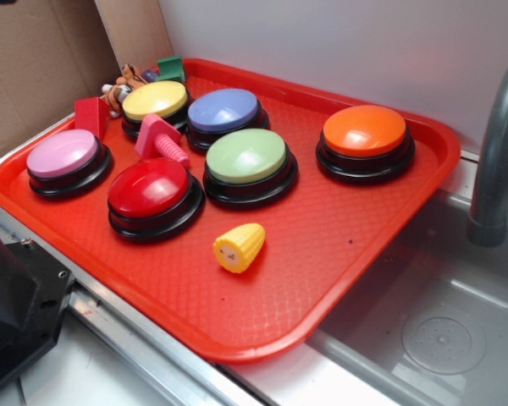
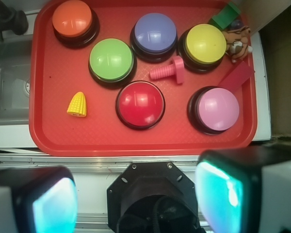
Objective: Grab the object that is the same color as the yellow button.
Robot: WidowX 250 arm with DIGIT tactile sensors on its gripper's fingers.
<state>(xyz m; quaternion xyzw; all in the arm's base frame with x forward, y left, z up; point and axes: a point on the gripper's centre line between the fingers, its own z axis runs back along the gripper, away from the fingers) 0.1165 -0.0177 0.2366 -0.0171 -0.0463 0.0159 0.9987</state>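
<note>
Red tray point(image 1: 381, 245) spans the table beside a sink point(image 1: 457, 338); the corn point(image 1: 240, 247) lies alone near its front edge, well apart from the yellow button point(image 1: 156, 101) at the back. Fingers point(image 2: 136, 196) are spread wide, holding nothing

Back wall point(image 1: 339, 42): plain white, smooth, evenly lit, rising just behind the far edge of the work area.
Cardboard point(image 1: 30, 63): brown sheets standing at the far left, one panel leaning against the white wall; creases show.
Sink point(image 1: 440, 313): grey basin on the right, set lower than the surface beside it, with a round drain point(image 1: 443, 342) in its floor.
Faucet point(image 1: 495, 161): grey curved pipe standing at the sink's far side.
Table point(image 1: 127, 372): white top with a metal rail point(image 1: 144, 338) running along its near edge.
Light: soft and diffuse, with faint shadows only.
</note>
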